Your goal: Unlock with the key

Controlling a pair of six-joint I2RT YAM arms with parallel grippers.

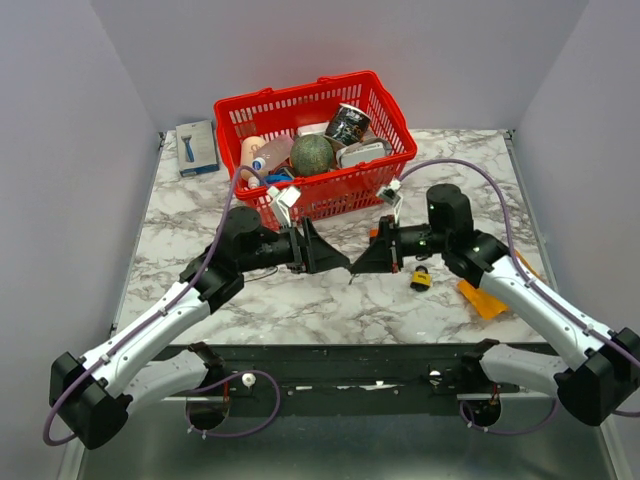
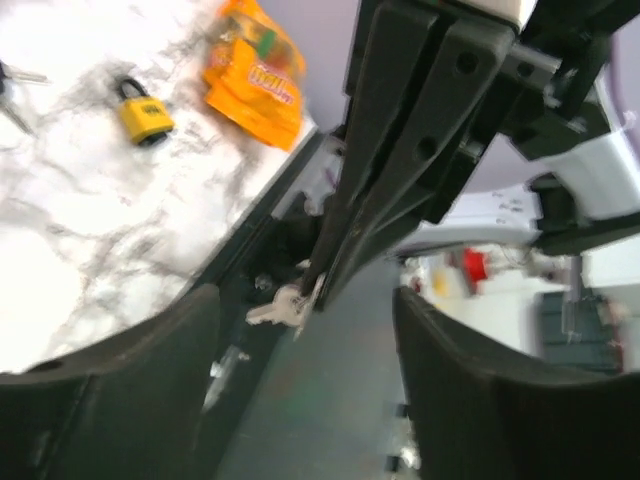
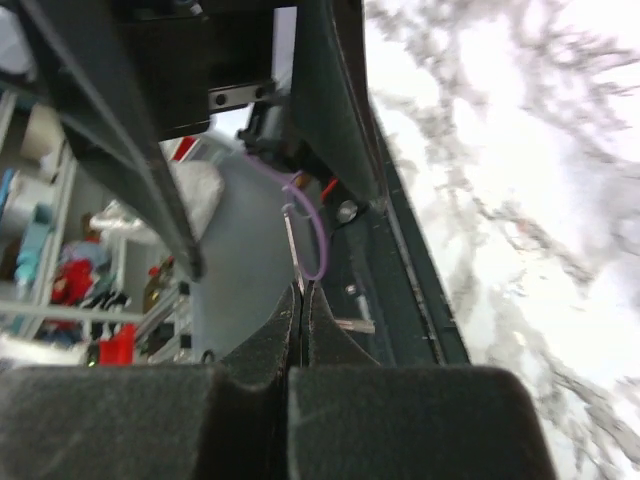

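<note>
Key [image 2: 283, 306] is pinched at the very tip of the right end effector [image 1: 362, 264], up in the air over the front part of the bench [image 1: 200, 225] and not touching it. From the left wrist I see the silver key poking out below those dark fingers [image 2: 400, 150], which are pressed flat together. From the right wrist I see it only edge-on, a thin blade [image 3: 292, 255] standing out of the fully closed tips [image 3: 300, 295].

The left end effector [image 1: 338, 262] faces it tip to tip near the middle of the bench. Its fingers are spread wide with nothing between them, and in its own camera the key hangs in that gap [image 2: 305, 297]. I cannot tell whether anything touches.

The padlock [image 1: 421, 279], yellow with a dark shackle seated in its body, lies flat on the marble [image 2: 143, 115] just beside the right wrist, apart from both end effectors. An orange packet [image 1: 483, 298] lies near it towards the right edge [image 2: 255, 70].

Behind both arms stands a red basket [image 1: 340, 195] holding a green round thing [image 1: 312, 155] and a can [image 1: 347, 124] among other items. A blue box [image 1: 197, 147] lies at the far left corner
</note>
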